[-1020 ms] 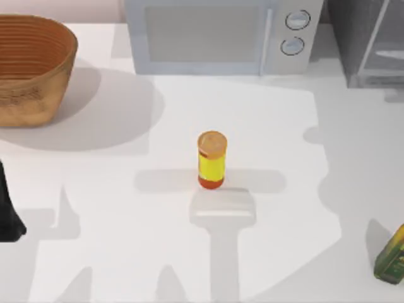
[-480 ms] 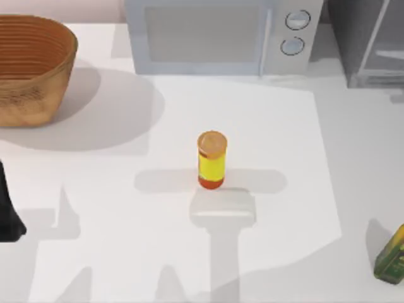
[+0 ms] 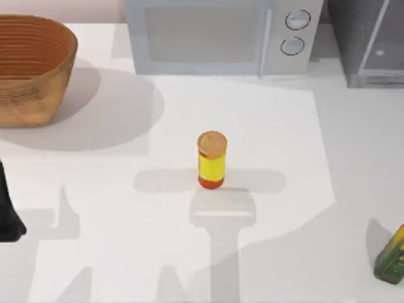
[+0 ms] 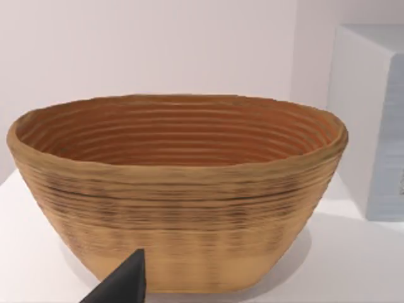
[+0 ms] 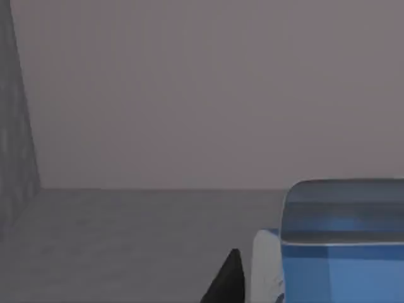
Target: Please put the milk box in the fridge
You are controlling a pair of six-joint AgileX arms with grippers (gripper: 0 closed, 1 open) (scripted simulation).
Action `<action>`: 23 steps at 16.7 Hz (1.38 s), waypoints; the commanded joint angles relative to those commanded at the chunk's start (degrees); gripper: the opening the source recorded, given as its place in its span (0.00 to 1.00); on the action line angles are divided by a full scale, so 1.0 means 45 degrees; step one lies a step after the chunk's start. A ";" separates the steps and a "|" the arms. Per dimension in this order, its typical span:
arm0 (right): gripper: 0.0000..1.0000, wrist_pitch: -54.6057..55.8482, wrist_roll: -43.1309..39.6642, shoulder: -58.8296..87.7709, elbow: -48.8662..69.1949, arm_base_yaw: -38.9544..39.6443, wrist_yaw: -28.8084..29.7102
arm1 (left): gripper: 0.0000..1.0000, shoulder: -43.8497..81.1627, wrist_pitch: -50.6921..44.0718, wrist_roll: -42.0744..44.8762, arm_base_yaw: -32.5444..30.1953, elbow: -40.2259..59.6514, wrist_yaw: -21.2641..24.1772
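1. Top view: a white desk [image 3: 95, 189] is seen from above. A woven basket [image 3: 31, 69] sits at the far left corner. A light grey microwave [image 3: 221, 38] with two round knobs stands along the far edge, about midway. The grey fridge [image 3: 369, 41] is set at the far right corner, its speckled body and pale frame partly cut off by the picture's edge. A yellow bottle [image 3: 211, 161] with an orange lid stands upright near the middle of the desk, well apart from everything else. A green-yellow carton [image 3: 391, 255] stands upright at the right edge, towards the near corner. A dark part of the left arm [image 3: 7, 211] is seen at the left edge; how its jaws stand cannot be told.

2. Left wrist view: the basket [image 4: 177, 196] is seen close up from the side, upright on the desk. A side of the microwave [image 4: 372, 120] is seen beyond it. One dark fingertip of the left gripper [image 4: 123, 284] is seen in front of the basket; how far the jaws are open cannot be told.

3. Right wrist view: the milk box [image 5: 334, 246], blue-topped with a white side, is seen close to the camera inside a grey enclosure with a speckled fridge wall [image 5: 16, 126]. One dark fingertip of the right gripper [image 5: 224, 281] lies just beside the box. Whether the box is gripped cannot be told.
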 joint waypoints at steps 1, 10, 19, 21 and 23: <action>0.00 -0.0435 -0.0005 0.0304 0.0836 0.0054 0.0087 | 1.00 0.0000 0.0000 0.0000 0.0000 0.0000 0.0000; 0.00 -0.2673 -0.0028 0.1657 0.4349 0.0308 0.0543 | 1.00 0.0000 0.0000 0.0000 0.0000 0.0000 0.0000; 0.53 -0.2673 -0.0028 0.1657 0.4349 0.0308 0.0543 | 1.00 0.0000 0.0000 0.0000 0.0000 0.0000 0.0000; 0.68 -0.2673 -0.0028 0.1657 0.4349 0.0308 0.0543 | 1.00 0.0000 0.0000 0.0000 0.0000 0.0000 0.0000; 0.83 -0.2673 -0.0028 0.1657 0.4349 0.0308 0.0543 | 1.00 0.0000 0.0000 0.0000 0.0000 0.0000 0.0000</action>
